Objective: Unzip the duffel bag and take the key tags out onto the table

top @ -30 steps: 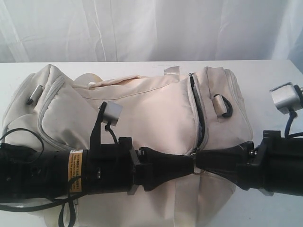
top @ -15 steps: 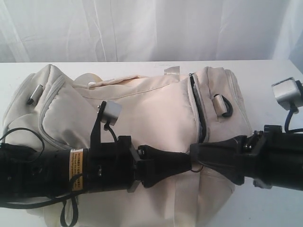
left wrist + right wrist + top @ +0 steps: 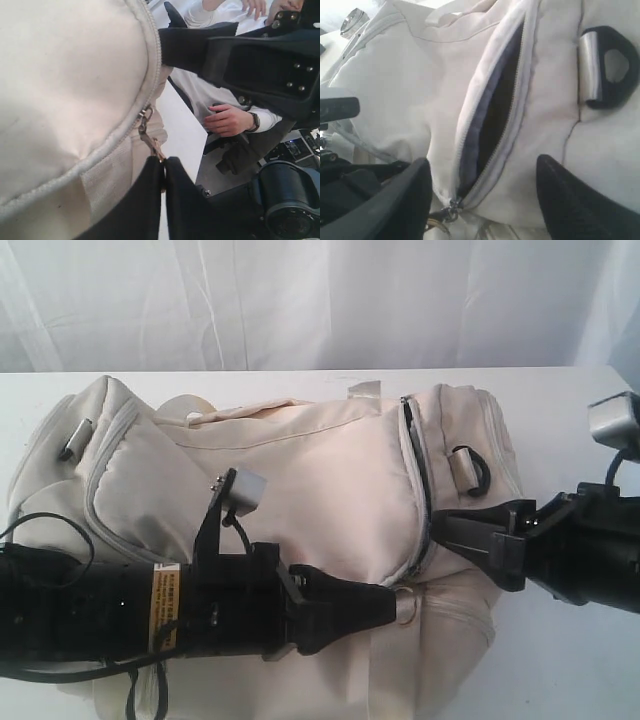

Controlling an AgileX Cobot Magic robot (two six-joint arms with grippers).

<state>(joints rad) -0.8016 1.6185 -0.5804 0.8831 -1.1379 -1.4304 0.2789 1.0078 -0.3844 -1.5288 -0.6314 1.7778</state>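
White cloth curtain (image 3: 300,300) is seen behind a wide white bench (image 3: 560,410), on which the large cream fabric duffel bag (image 3: 300,470) is laid, filling most of the middle between the two arms. Its long axis is set side to side across the exterior view, with the zipped end turned toward the right arm. The grey curved zipper (image 3: 418,480) is run from the far side to the near side over that end, and it is parted along most of its visible length, so that dark grey lining (image 3: 495,110) is shown. The small metal zipper pull (image 3: 150,140) is pinched in the left gripper (image 3: 163,170), whose jaws are pressed together on it. The right gripper (image 3: 447,533) is spread wide just beside the gap, with nothing in it. Unzipping is judged largely done; no key tags can be seen, so their removal onto the bench is left to do
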